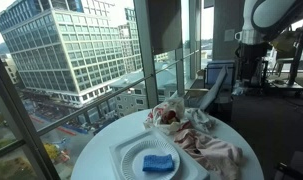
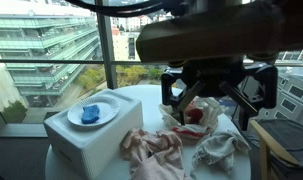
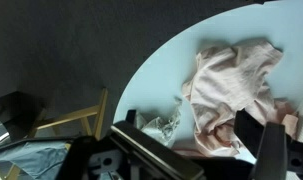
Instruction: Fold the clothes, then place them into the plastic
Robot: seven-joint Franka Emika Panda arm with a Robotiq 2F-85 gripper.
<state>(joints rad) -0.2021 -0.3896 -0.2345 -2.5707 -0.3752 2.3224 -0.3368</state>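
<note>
A heap of pink and white clothes (image 1: pixel 206 140) lies crumpled and unfolded on the round white table (image 1: pixel 241 130). It also shows in an exterior view (image 2: pixel 156 150) and in the wrist view (image 3: pixel 231 75). A crumpled light grey cloth (image 3: pixel 156 125) lies on the table beside the pink cloth. My gripper (image 2: pixel 213 100) hangs above the clothes with its fingers spread wide and nothing between them. In the wrist view the gripper (image 3: pixel 196 140) is open over the edge of the pink cloth, next to the grey cloth.
A white box (image 2: pixel 76 140) stands on the table with a plate and a blue object (image 2: pixel 91 113) on top; the blue object also shows in an exterior view (image 1: pixel 158 162). A wooden chair (image 3: pixel 81 115) stands by the table's edge. Large windows are behind.
</note>
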